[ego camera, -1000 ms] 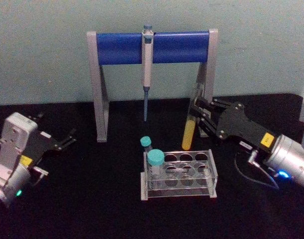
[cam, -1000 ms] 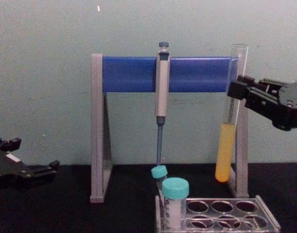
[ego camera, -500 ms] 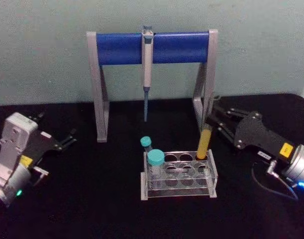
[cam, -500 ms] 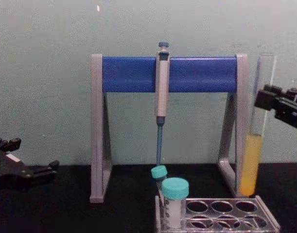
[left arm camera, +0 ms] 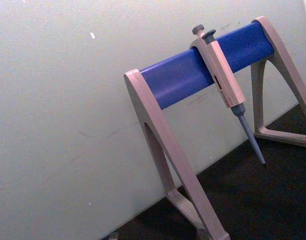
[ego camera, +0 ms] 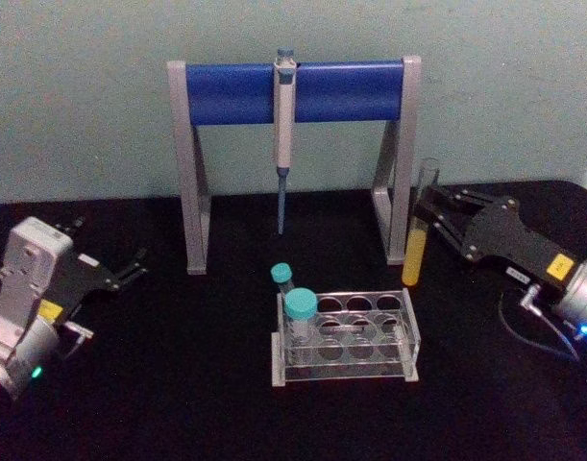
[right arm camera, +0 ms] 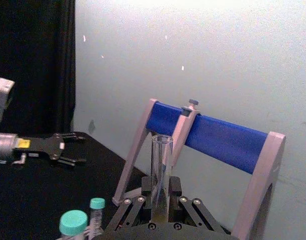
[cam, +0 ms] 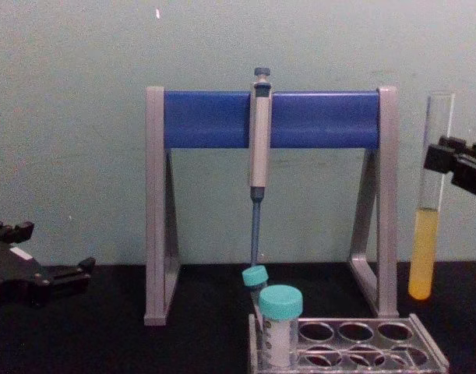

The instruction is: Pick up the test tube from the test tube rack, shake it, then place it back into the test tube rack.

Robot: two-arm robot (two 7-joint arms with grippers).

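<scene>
At the far left, the left gripper point(ego camera: 130, 269) rests low over the black table point(ego camera: 178, 384), its two fingers spread apart and holding nothing, well apart from everything else. Next comes one pipette stand point(ego camera: 235, 93), two grey legs joined by a blue bar, with one pipette point(ego camera: 284, 115) hanging from the middle of the bar, tip down. In front of it sits one test tube rack point(ego camera: 408, 336), which carries two teal-capped tubes point(ego camera: 300, 305) at its left end, one behind the other; its other holes are empty. Just beyond the rack's far right corner, beside the stand's right leg, the single test tube point(ego camera: 420, 230) hangs nearly upright in the air, with yellow liquid in its lower part and its bottom clear of the rack. The right gripper point(ego camera: 429, 216) reaches in from the right and is clamped on the tube's clear upper part.
</scene>
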